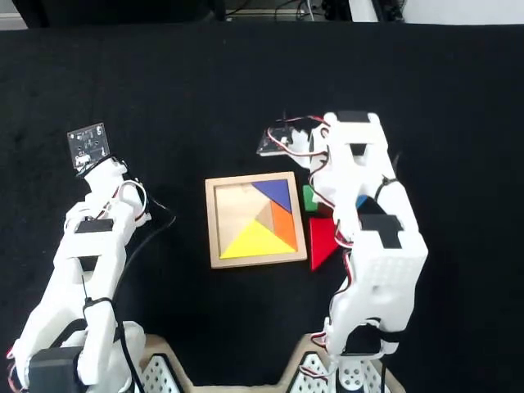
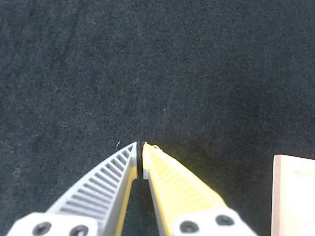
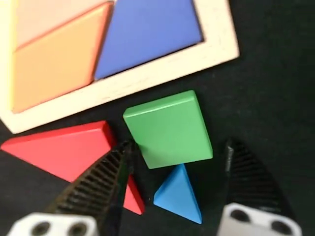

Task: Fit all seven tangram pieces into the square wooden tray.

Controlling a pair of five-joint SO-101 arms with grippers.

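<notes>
Progress: tray (image 1: 211, 225) about half filled. Still outside, at its 3 o'clock: green square (image 3: 168, 129), red triangle (image 3: 64, 147), small blue triangle (image 3: 178, 192). Over them, right fingers (image 3: 98, 182) open; left fingers (image 2: 177, 182) closed, empty.

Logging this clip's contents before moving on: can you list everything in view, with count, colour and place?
tray: 1, pale wood, middle of the table
blue triangle: 1, dark blue, tray's far right corner
orange piece: 1, orange, tray's right side
yellow triangle: 1, yellow, tray's near side
tan triangle: 1, tan, tray's centre
green square: 1, green, outside the tray, right
red triangle: 1, red, beside the green square
small triangle: 1, light blue, beside the green square
table: 1, black
left end effector: 1, grey and yellow, shut, left of the tray
right end effector: 1, black, open, above the green square
</notes>
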